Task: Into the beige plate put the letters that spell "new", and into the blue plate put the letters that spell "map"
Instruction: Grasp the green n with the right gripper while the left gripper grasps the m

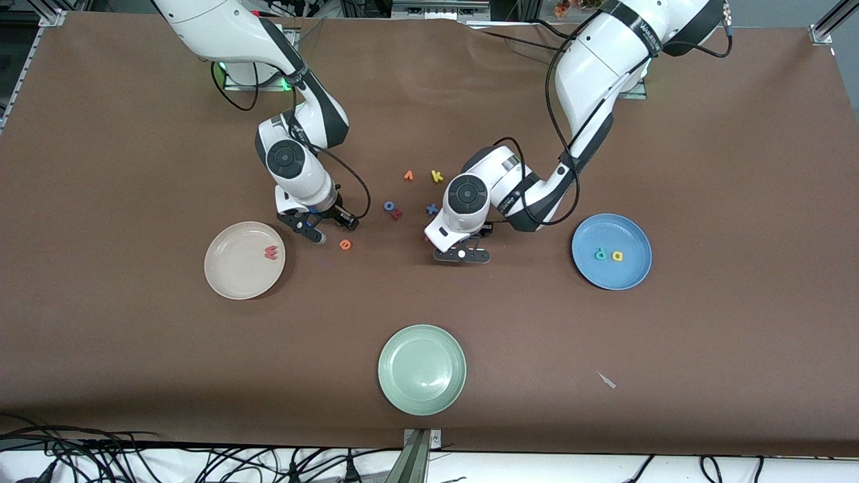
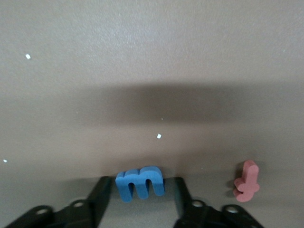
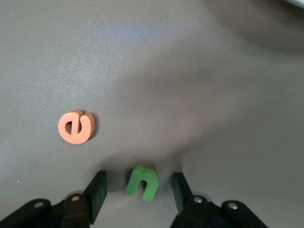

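The beige plate (image 1: 231,268) holds the pinkish-red w (image 1: 270,252). The blue plate (image 1: 627,235) holds the teal p (image 1: 600,253) and the yellow a (image 1: 617,255). My left gripper (image 1: 462,255) (image 2: 141,184) is down at the table between these two plates. It is open, its jaws close on either side of the blue m (image 2: 140,182) with a thin gap. My right gripper (image 1: 314,230) (image 3: 137,184) is low beside the beige plate. It is open and straddles the green n (image 3: 142,182). The orange e (image 1: 345,245) (image 3: 76,127) lies just beside it.
A pale green plate (image 1: 422,369) sits nearest the front camera. Loose letters lie between the arms: an orange v (image 1: 408,176), a yellow k (image 1: 437,176), a blue o (image 1: 388,206), a red f (image 1: 396,214) (image 2: 247,182) and a blue x (image 1: 431,209).
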You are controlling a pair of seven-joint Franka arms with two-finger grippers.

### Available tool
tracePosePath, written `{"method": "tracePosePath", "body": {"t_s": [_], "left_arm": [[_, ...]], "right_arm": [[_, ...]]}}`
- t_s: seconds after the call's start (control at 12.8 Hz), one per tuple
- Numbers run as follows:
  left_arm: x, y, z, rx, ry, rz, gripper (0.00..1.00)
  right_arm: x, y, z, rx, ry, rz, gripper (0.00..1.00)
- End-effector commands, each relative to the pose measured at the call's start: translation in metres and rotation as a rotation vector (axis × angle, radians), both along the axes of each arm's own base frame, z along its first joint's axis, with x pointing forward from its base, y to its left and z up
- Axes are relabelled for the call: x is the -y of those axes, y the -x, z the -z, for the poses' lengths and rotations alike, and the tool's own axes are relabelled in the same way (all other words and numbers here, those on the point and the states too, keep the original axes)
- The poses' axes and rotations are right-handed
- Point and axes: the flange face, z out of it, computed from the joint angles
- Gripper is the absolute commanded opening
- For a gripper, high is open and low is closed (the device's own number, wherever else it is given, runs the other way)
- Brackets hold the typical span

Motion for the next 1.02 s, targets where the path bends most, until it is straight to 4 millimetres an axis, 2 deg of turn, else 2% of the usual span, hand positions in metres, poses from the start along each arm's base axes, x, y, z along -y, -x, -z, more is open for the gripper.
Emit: {"method": "tracePosePath", "body": {"t_s": [0.0, 0.08, 0.16, 0.23, 0.39, 0.47, 0.63, 0.78, 0.94], "left_arm": [[-0.006, -0.003, 0.002, 0.018, -0.025, 0.015, 0.4], [-0.006, -0.003, 0.0, 0.019, -0.026, 0.015, 0.25], [-0.007, -0.005, -0.002, 0.02, -0.027, 0.012, 0.19], [-0.01, -0.008, -0.006, 0.024, -0.026, 0.005, 0.19], [-0.024, -0.021, -0.029, 0.027, -0.042, 0.005, 0.19], [-0.035, -0.029, -0.046, 0.017, -0.059, 0.038, 0.19], [-0.071, -0.047, -0.078, -0.004, -0.074, 0.111, 0.19], [-0.116, -0.063, -0.099, -0.057, -0.097, 0.195, 0.19], [-0.173, -0.076, -0.104, -0.137, -0.114, 0.242, 0.23]], "right_arm": [[0.001, 0.007, 0.006, 0.002, -0.004, 0.011, 0.46], [0.001, 0.007, 0.006, 0.005, -0.005, 0.01, 0.35], [0.001, 0.007, 0.005, 0.007, -0.006, 0.006, 0.27], [0.001, 0.007, 0.005, 0.007, -0.005, 0.0, 0.24], [0.001, 0.005, -0.002, 0.013, -0.006, -0.015, 0.19], [0.002, 0.002, -0.009, 0.023, -0.009, -0.026, 0.17], [0.011, -0.008, -0.035, 0.025, -0.002, -0.051, 0.17], [0.055, -0.026, -0.059, -0.013, 0.024, -0.131, 0.17], [0.099, -0.043, -0.074, -0.013, 0.026, -0.214, 0.17]]}}
